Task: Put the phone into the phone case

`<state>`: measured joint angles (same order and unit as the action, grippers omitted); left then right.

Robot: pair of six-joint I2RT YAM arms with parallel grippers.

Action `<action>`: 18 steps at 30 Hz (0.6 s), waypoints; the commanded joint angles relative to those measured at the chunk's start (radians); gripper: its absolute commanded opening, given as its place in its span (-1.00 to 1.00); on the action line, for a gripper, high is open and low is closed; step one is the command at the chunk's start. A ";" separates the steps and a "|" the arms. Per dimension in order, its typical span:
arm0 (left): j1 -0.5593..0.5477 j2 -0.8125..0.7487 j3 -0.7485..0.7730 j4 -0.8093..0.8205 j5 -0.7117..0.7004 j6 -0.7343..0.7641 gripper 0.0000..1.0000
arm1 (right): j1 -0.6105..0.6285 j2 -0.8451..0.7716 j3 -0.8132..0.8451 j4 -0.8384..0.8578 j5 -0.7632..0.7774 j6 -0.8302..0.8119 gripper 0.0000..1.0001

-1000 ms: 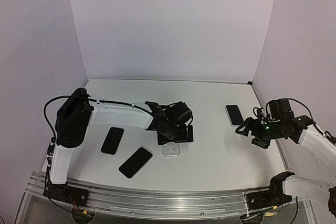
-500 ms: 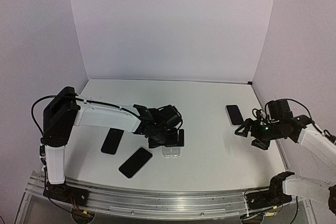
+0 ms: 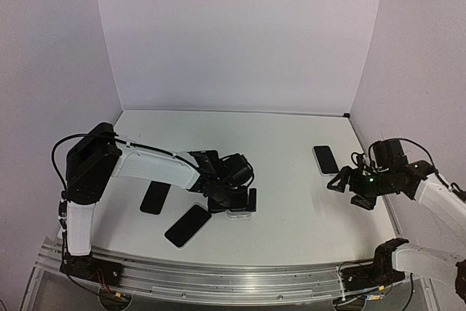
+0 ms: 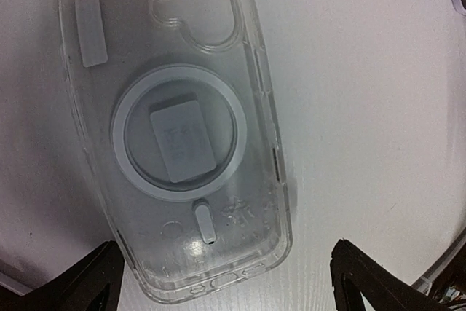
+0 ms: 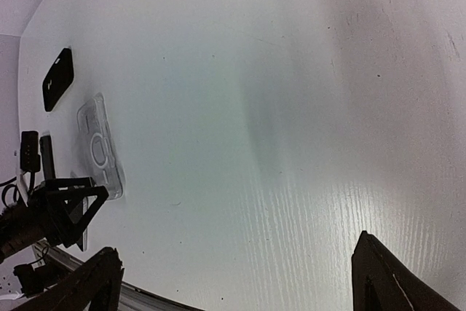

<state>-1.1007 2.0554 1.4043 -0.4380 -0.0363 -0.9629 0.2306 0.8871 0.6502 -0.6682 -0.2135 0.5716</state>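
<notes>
A: Where's the phone case (image 4: 175, 136)?
B: Flat on the table (image 3: 291, 202), front of centre, beneath the left gripper (image 4: 226, 285); its fingers are spread wide either side of the plain end, grasping nothing
A: Which way does it point?
B: Long axis runs straight out from those fingers; camera cut-out at the end away from them (slightly tilted)
A: Right gripper (image 5: 237, 274)?
B: Splayed, empty, at the right; a phone (image 3: 325, 159) lies just far-left of it

Clear rectangular plastic phone case (image 4: 175, 136) ringed in milky white; glossy black rectangular phone (image 3: 188, 225); matte white bench (image 3: 291, 202), faintly grained.
</notes>
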 commanded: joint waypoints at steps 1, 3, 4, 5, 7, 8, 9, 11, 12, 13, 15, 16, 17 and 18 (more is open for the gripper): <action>-0.003 0.030 0.017 0.055 0.094 0.029 0.99 | 0.001 -0.029 0.006 -0.016 0.010 -0.013 0.95; -0.004 0.036 0.022 0.090 0.129 0.039 0.99 | 0.000 -0.036 0.001 -0.021 0.011 -0.013 0.95; -0.004 0.043 0.030 0.101 0.147 0.046 0.99 | 0.001 -0.040 0.000 -0.022 0.013 -0.013 0.95; -0.004 0.051 0.039 0.108 0.165 0.054 0.99 | 0.001 -0.044 -0.001 -0.024 0.015 -0.014 0.95; -0.010 0.074 0.070 0.106 0.187 0.070 0.99 | 0.001 -0.052 -0.003 -0.026 0.018 -0.014 0.95; -0.013 0.082 0.087 0.095 0.189 0.078 0.99 | 0.001 -0.056 -0.003 -0.028 0.019 -0.013 0.95; -0.015 0.085 0.098 0.085 0.188 0.087 0.99 | 0.001 -0.057 -0.003 -0.029 0.020 -0.014 0.95; -0.017 0.077 0.105 0.067 0.181 0.105 0.99 | 0.000 -0.058 -0.002 -0.032 0.023 -0.017 0.95; -0.019 0.059 0.097 0.061 0.173 0.119 0.99 | 0.000 -0.058 -0.002 -0.033 0.023 -0.019 0.95; -0.022 0.033 0.085 0.055 0.157 0.131 0.99 | 0.001 -0.058 -0.001 -0.033 0.023 -0.021 0.95; -0.032 -0.037 0.050 0.034 0.107 0.168 0.99 | 0.001 -0.059 0.003 -0.034 0.022 -0.028 0.95; -0.036 -0.078 0.030 0.019 0.081 0.190 0.99 | 0.001 -0.058 0.004 -0.035 0.021 -0.033 0.95; -0.039 -0.121 0.012 0.002 0.058 0.211 0.99 | 0.001 -0.057 0.006 -0.035 0.018 -0.039 0.95; -0.040 -0.151 -0.004 -0.026 0.047 0.245 0.99 | 0.000 -0.058 0.008 -0.036 0.015 -0.044 0.95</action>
<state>-1.1250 2.0836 1.4498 -0.3756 0.0905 -0.8320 0.2306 0.8375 0.6502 -0.6910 -0.2050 0.5573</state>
